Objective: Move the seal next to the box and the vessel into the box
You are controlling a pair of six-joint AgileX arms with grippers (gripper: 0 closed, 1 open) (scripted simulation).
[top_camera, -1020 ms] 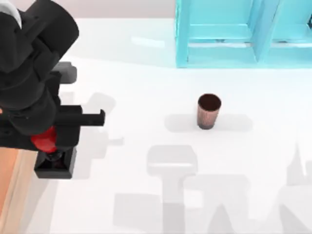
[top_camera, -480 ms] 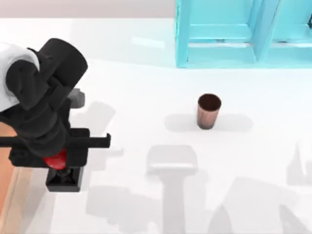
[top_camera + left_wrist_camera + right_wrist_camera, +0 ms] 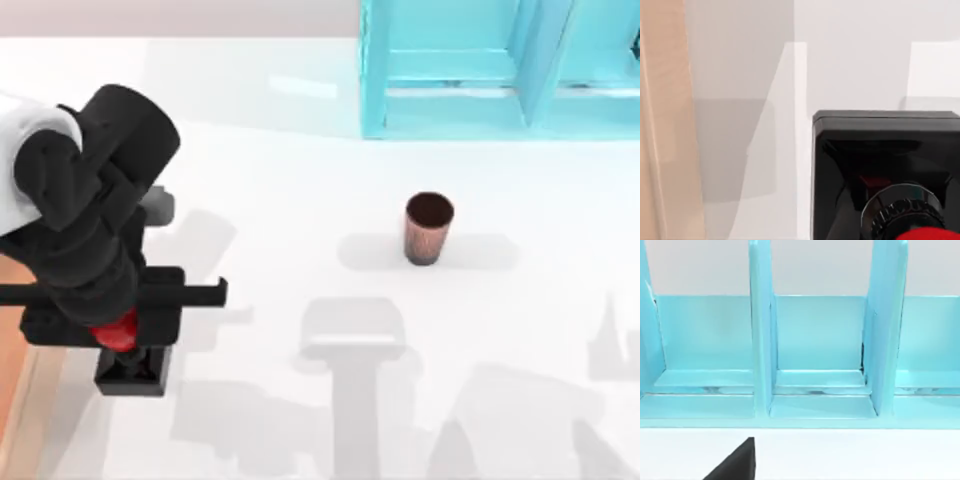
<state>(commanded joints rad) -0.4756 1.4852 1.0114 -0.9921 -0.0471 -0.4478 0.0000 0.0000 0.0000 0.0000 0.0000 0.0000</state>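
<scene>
Red-knobbed seal (image 3: 128,358) barely moved, beside box (image 3: 12,350)

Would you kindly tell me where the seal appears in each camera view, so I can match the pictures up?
Top view: the seal sits low at the table's left, under the left gripper, just right of the box.
Left wrist view: the seal is seen from close above, black base and red knob.
Right wrist view: the cyan shelf frame, not the seal.
Shared landmark: the box's light-wood rim beside the seal.
</scene>
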